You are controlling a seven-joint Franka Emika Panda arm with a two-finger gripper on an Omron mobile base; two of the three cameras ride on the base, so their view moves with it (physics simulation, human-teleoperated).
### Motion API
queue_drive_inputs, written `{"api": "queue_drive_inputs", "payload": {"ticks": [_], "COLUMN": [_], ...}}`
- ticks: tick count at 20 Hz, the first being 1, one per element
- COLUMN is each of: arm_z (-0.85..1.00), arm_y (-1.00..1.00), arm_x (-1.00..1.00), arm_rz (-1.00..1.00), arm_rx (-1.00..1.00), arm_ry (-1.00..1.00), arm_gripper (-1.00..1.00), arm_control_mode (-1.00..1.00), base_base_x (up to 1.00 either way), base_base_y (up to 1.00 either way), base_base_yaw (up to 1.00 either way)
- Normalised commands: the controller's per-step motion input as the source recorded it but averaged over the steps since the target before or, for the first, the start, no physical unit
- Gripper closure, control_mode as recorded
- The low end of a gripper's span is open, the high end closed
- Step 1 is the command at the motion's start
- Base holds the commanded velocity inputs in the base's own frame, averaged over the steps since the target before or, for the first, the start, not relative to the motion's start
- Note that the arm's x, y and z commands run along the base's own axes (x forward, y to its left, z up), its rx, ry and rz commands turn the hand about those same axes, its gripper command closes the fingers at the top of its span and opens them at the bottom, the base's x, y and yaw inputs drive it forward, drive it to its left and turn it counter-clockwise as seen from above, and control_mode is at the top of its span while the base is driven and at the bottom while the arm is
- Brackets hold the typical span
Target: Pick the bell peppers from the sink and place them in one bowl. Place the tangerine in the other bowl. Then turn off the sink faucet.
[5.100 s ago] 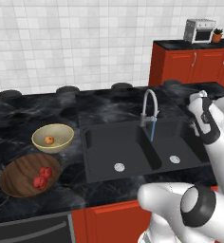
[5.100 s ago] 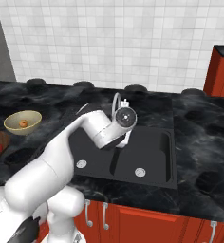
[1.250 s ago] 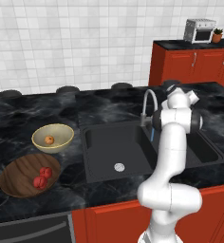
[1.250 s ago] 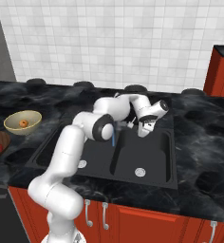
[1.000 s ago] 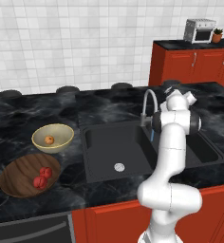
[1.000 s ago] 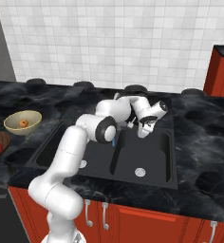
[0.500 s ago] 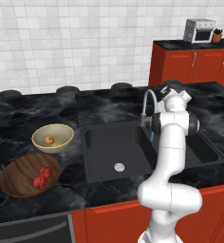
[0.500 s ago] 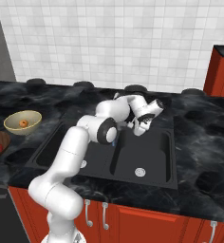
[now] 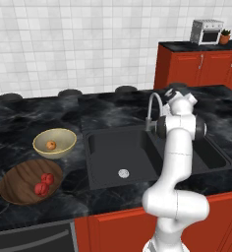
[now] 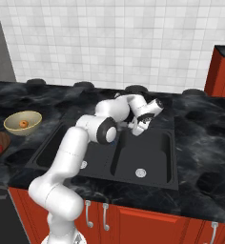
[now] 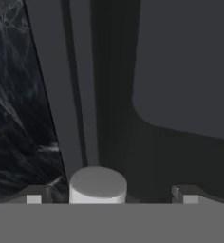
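Claw wide open, holding nothing, parked right at the sink faucet base. In hand view a grey cylinder sits between the tips, prob the faucet's handle/base, and the water has just been turned off. Sink just below claw, only the drains in it. Well off to claw's side on worktop: bell peppers in wooden bowl, tangerine in cream bowl. Sorting looks done; faucet off too.
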Motion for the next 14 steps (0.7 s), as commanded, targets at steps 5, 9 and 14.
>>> {"api": "queue_drive_inputs", "payload": {"ticks": [5,9,14], "arm_z": [0.46,0.47,0.37], "arm_y": [1.00,0.97,0.35], "arm_x": [-0.32,-0.21,-0.31], "arm_rz": [-0.16,-0.18,-0.06], "arm_rx": [-0.25,-0.31,-0.16], "arm_ry": [-0.10,-0.13,-0.21], "arm_gripper": [-1.00,-1.00,-1.00], "arm_control_mode": [-1.00,-1.00,-1.00], "base_base_x": [0.00,0.00,0.00], "base_base_y": [0.00,0.00,0.00], "base_base_yaw": [0.00,0.00,0.00]}}
